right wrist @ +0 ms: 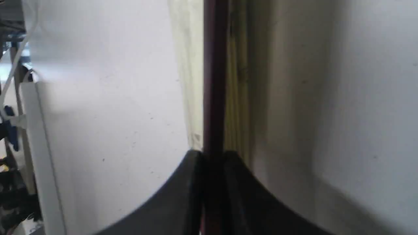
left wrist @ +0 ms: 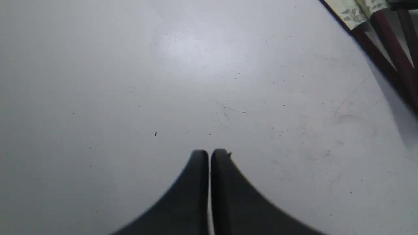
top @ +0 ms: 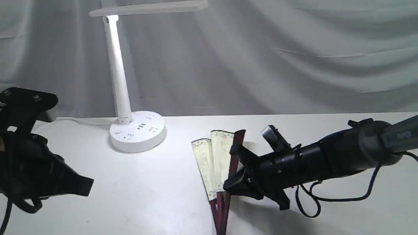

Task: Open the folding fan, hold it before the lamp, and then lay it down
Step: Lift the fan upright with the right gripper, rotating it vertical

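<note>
Steadiness matters: right end effector [right wrist: 213, 156], clamping the folding fan [top: 215, 156] by its guard [top: 240, 138], should sweep sideways slowly; left end effector [left wrist: 209, 153] closed, empty.

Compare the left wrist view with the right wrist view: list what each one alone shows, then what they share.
Left wrist only: the left gripper, shut and empty, over the table. Right wrist only: the right gripper closed on the folding fan at its maroon guard, plus the table's edge. Both: the fan's cream paper and maroon ribs, and the white table.
</note>
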